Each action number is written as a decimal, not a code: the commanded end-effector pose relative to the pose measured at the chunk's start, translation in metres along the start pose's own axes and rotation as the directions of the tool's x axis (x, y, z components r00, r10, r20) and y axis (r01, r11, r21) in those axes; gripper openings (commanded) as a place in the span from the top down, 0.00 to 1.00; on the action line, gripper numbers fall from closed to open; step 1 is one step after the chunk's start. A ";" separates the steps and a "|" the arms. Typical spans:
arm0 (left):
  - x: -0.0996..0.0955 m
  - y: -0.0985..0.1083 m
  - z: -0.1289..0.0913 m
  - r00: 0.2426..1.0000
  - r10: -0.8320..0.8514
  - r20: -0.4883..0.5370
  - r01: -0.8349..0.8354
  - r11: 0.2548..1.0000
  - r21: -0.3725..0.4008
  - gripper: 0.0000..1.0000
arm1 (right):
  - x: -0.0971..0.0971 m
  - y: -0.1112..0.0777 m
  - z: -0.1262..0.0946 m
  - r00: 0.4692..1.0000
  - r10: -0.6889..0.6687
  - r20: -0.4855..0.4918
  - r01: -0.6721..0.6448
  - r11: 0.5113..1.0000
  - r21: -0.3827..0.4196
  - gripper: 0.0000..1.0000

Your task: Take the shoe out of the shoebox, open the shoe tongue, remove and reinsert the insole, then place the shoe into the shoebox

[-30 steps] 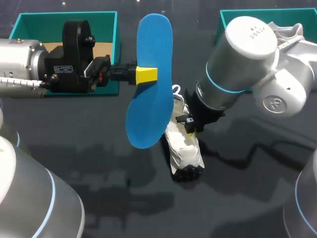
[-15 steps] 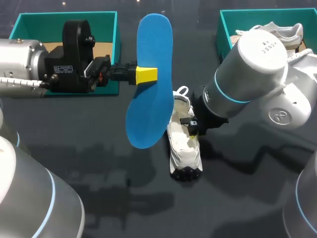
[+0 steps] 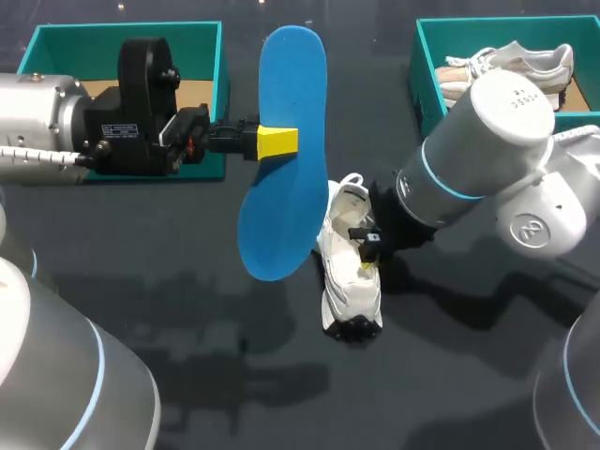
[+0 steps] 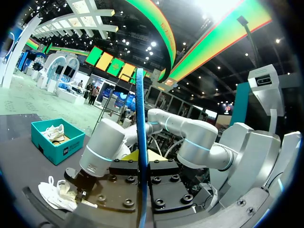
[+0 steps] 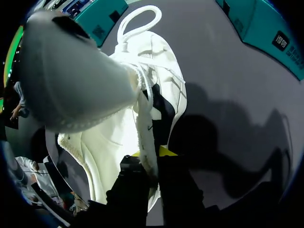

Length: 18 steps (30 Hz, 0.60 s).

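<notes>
The insole is out of the shoe, so the task stands between removal and reinsertion. The left gripper [image 3: 277, 142] is clamped on the insole [image 3: 292, 75] at its waist and holds it upright in the air above the table [image 3: 187, 309], just beside the shoe [image 3: 345, 281]. The shoe lies on the table between the two boxes, sole down and mouth upward. The right gripper [image 3: 367, 255] sits at the shoe's side wall. In the right wrist view the collar edge runs between its fingers, so it appears pinched shut on that wall, though the contact of the far finger is partly hidden.

The next move calls for tilting the insole flat, aiming its toe end into the mouth and sliding it forward while the right gripper keeps the opening wide.

The insole is a smooth blue foam sheet, thin and stiff enough to stand on edge. The shoe is soft white fabric with a loose lace loop at the laced end and a dark treaded sole. The left shoebox [image 3: 202, 42] is teal card with a brown floor; the right shoebox [image 3: 422, 56] holds pale sneakers [image 3: 511, 61].
</notes>
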<state>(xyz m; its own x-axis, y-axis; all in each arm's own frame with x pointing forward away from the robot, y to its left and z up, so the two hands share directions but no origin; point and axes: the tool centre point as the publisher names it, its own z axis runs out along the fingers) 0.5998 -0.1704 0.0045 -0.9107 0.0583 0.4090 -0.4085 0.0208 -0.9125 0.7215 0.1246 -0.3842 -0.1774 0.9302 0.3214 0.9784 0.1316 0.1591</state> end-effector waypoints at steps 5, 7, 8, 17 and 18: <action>0.001 0.001 0.000 1.000 0.000 0.000 0.000 1.000 0.001 1.00 | 0.005 -0.006 -0.003 0.999 0.007 -0.037 -0.007 1.000 -0.007 0.00; 0.001 0.001 0.000 1.000 0.000 0.000 0.000 1.000 0.001 1.00 | 0.009 -0.006 -0.013 0.999 0.007 -0.039 -0.008 1.000 -0.009 0.00; 0.001 0.001 0.000 1.000 0.000 0.000 0.000 1.000 0.001 1.00 | 0.011 -0.006 -0.019 0.999 0.007 -0.039 -0.008 1.000 -0.011 0.00; 0.001 0.001 0.000 1.000 0.000 0.000 0.000 1.000 0.001 1.00 | 0.008 -0.009 -0.069 0.953 -0.077 -0.294 0.051 0.994 -0.096 0.00; 0.001 0.001 0.000 1.000 0.000 0.000 0.000 1.000 0.001 1.00 | 0.008 -0.009 -0.069 0.953 -0.077 -0.294 0.051 0.994 -0.096 0.00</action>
<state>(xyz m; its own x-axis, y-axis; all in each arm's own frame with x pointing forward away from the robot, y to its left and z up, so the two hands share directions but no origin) 0.5999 -0.1704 0.0045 -0.9107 0.0582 0.4090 -0.4085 0.0207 -0.9125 0.7162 0.1366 -0.3301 -0.2215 0.8696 0.4413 0.9699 0.1492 0.1926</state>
